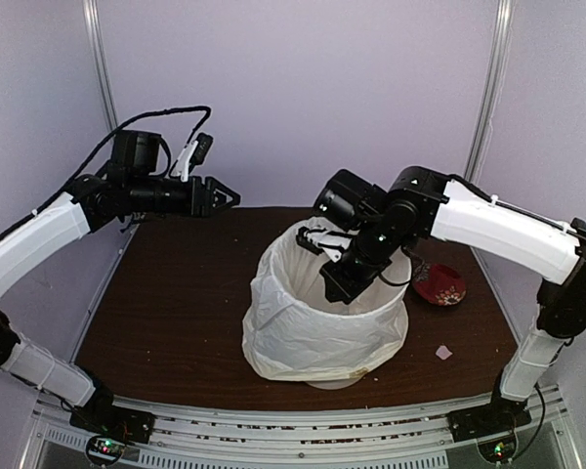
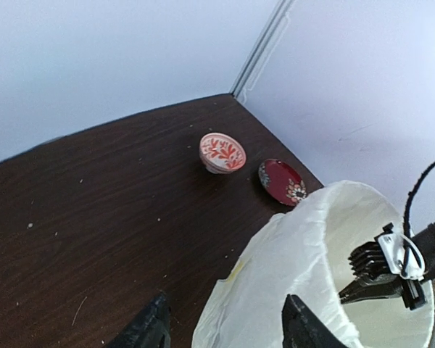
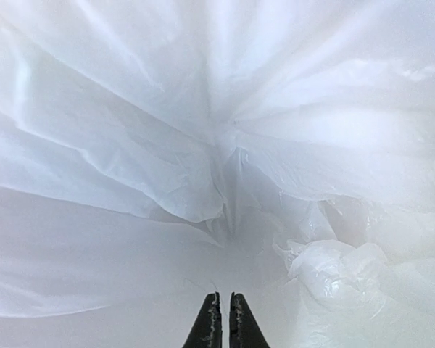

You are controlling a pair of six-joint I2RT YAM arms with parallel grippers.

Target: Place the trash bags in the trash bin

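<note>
Two arms up | right gripper [image 3: 223,303] pinched closed on nothing I can see, deep in trash bags [image 1: 303,332] | left gripper [image 1: 220,198] wide, well apart | my worry: withdrawal snags film, unheld rim lifts off.

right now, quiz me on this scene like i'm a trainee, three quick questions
1. True or false: the right gripper is down inside the open mouth of the trash bag.
2. Pick one. The left gripper is: A) shut on the bag; B) open, held in the air to the left of the bag; C) inside the bag.
3. Fill in: in the left wrist view, ___ small red dishes stand near the far corner of the table.

Key
1. True.
2. B.
3. Two: the patterned bowl and the red dish.
</note>
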